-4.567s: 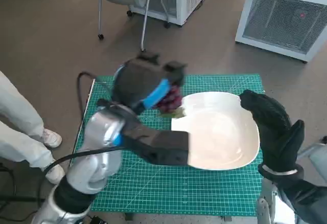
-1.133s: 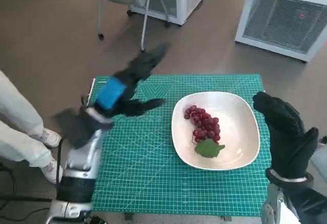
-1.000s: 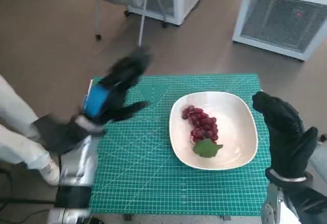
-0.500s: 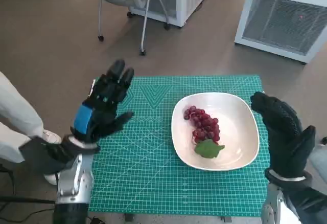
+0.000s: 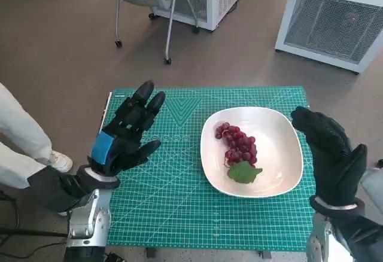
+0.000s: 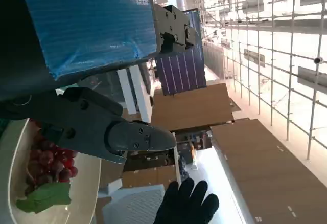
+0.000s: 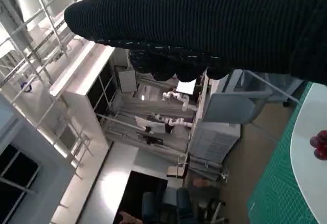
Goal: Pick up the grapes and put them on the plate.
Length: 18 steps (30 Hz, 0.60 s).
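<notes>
Red grapes [image 5: 237,146] lie in a bunch on the white plate [image 5: 286,172], towards the plate's left half, with a green leaf [image 5: 242,171] at the end nearest the robot. The plate sits on the green cutting mat [image 5: 179,214] that covers the table, towards the mat's right edge and closer to its far edge than its near one. Judged from this arrangement, the placing step is complete: the bunch rests wholly inside the rim and nothing holds it.

Left hand [image 5: 124,135]: raised above the mat near its left edge, well apart from the plate, fingers spread and holding nothing. The left wrist view confirms this, showing bare black fingers [image 6: 102,127] with the grapes and plate beyond them, untouched. The position reads as a hand withdrawn clear of the load.

Right hand [image 5: 330,151]: gloved, upright just beside the plate's right rim at the mat's right edge, fingers extended together, holding nothing. It does not touch the rim. It is raised too high to steady the plate.

Surroundings: a person's pale trouser leg [image 5: 18,136] and shoe [image 5: 57,161] stand on the floor off the mat's left edge. A chair leg with castors [image 5: 169,34] and white cabinets [image 5: 335,17] stand beyond the far edge.

Obstructions: none lie between either hand and the plate. The person's leg close to the left arm is the only hazard noted for further arm movement.
</notes>
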Motion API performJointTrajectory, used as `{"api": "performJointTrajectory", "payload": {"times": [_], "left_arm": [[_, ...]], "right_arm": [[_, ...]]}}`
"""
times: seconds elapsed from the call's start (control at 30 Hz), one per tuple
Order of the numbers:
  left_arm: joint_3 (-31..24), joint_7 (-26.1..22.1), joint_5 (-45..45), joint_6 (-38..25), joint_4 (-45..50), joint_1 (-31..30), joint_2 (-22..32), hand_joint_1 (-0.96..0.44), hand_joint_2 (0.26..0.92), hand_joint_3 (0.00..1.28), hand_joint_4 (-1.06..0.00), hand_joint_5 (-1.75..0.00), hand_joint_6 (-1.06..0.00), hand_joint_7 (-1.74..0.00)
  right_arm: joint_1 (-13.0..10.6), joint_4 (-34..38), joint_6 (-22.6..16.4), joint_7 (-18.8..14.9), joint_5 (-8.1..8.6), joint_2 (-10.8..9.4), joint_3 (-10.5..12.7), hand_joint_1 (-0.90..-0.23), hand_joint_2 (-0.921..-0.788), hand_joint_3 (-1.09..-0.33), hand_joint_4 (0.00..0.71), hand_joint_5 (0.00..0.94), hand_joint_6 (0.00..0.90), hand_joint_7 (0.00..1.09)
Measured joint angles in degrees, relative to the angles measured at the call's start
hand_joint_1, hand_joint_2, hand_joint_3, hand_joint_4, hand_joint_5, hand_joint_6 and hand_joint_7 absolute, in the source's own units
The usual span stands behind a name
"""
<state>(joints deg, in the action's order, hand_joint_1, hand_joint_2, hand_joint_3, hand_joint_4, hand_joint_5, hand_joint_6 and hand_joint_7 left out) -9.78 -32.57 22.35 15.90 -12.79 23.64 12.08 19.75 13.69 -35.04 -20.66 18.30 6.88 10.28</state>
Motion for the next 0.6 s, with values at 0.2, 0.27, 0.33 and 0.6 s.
{"api": "performJointTrajectory", "payload": {"times": [0.2, 0.27, 0.33, 0.6], "left_arm": [[0.15, 0.1, 0.0, 0.0, 0.34, -0.34, -0.19, -0.33, 0.921, 0.18, -0.13, 0.0, -0.21, -0.02], [0.19, 0.18, -0.01, 0.0, 0.47, -0.63, -0.27, -0.33, 0.921, 0.17, -0.13, 0.0, -0.21, -0.02], [0.23, 0.35, -0.04, 0.0, 0.68, -0.98, -0.4, -0.33, 0.921, 0.17, -0.13, 0.0, -0.21, -0.01], [0.36, 0.83, -0.06, 0.02, 2.14, -2.4, -0.95, -0.34, 0.921, 0.18, -0.14, -0.01, -0.2, -0.01]], "right_arm": [[0.27, 0.0, 0.32, -0.45, 0.08, 0.07, 0.02, -0.47, -0.921, -0.53, 0.668, 0.008, 0.316, 0.7], [0.33, 0.0, 0.38, -0.58, 0.21, 0.08, 0.04, -0.47, -0.921, -0.53, 0.669, 0.009, 0.316, 0.7], [0.37, 0.0, 0.42, -0.67, 0.43, 0.09, 0.07, -0.47, -0.921, -0.53, 0.67, 0.009, 0.316, 0.7], [0.41, -0.08, 0.48, -0.92, 0.61, 0.18, 0.11, -0.469, -0.921, -0.531, 0.669, 0.008, 0.314, 0.7]]}}
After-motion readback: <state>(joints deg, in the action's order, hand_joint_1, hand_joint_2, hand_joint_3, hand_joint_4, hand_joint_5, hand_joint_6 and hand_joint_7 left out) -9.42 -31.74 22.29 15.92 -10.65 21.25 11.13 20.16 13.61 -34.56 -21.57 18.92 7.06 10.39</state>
